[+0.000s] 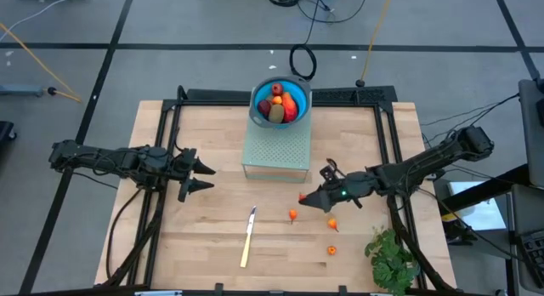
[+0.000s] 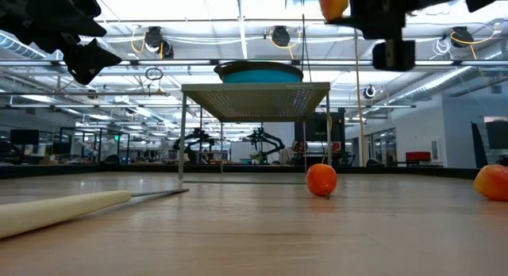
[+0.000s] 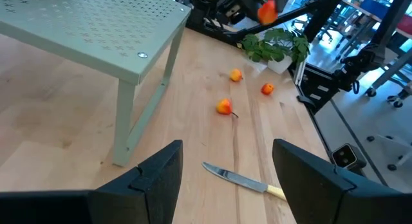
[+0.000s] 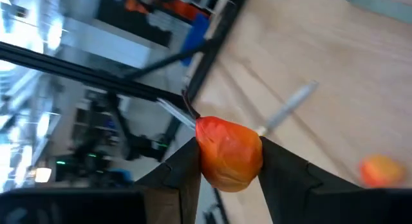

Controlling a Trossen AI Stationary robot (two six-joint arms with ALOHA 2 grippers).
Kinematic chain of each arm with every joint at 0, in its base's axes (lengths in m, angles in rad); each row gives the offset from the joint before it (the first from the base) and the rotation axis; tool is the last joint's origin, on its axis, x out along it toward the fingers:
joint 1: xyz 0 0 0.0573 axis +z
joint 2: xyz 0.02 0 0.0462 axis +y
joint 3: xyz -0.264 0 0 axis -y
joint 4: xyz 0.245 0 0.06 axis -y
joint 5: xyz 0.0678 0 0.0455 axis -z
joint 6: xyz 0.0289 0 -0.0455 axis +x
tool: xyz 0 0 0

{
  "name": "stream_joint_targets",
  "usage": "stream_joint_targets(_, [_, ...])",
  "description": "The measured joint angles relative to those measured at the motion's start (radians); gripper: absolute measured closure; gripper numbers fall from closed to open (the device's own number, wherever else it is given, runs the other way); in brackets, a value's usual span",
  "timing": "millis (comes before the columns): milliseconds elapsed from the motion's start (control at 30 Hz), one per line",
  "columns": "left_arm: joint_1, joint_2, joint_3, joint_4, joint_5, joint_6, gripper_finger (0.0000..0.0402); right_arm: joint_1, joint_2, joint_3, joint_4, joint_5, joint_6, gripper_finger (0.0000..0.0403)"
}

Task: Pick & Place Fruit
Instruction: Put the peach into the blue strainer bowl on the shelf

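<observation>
A blue bowl (image 1: 279,100) holding several fruit stands on a pale green perforated stand (image 1: 276,150) at the table's far middle. My right gripper (image 1: 308,199) hovers near the stand's near right corner, shut on a small orange fruit (image 4: 226,147), which shows high above the table in the low view (image 2: 333,4). Three more small orange fruits (image 1: 292,215) (image 1: 332,224) (image 1: 331,250) lie on the table below it. My left gripper (image 1: 201,177) waits open, left of the stand, with nothing between its fingers (image 3: 226,154). My right gripper pinches the small orange fruit by its two opposite sides (image 4: 205,161) between its two fingers. The fingers come nearly level from the table's right side. The fruit is lifted clear of the table, and its thin stem (image 4: 190,112) sticks out past the fingers.
A pale-handled knife (image 1: 248,236) lies on the near middle of the table. A leafy green bunch (image 1: 391,258) sits at the near right corner. A dark frame runs along the table's edges (image 1: 170,117).
</observation>
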Motion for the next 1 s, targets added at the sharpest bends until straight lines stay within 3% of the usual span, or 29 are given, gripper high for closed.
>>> stream_joint_targets(367, [0.000,0.001,0.000,0.000,-0.001,-0.008,0.0160,-0.061,0.000,0.000,0.156,-0.004,-0.136,0.0275])
stream_joint_targets(600, [0.000,0.002,0.000,0.000,-0.014,-0.002,0.0160,-0.112,0.000,0.000,0.253,-0.003,-0.577,0.0275])
stream_joint_targets(833, [0.000,0.002,0.000,0.000,-0.114,0.001,0.0160,-0.179,0.000,0.001,0.410,-0.003,-1.096,0.0275])
stream_joint_targets(1000, [0.000,0.002,0.000,0.000,-0.165,-0.012,0.0160,-0.257,0.000,0.001,0.482,-0.002,-1.290,0.0275])
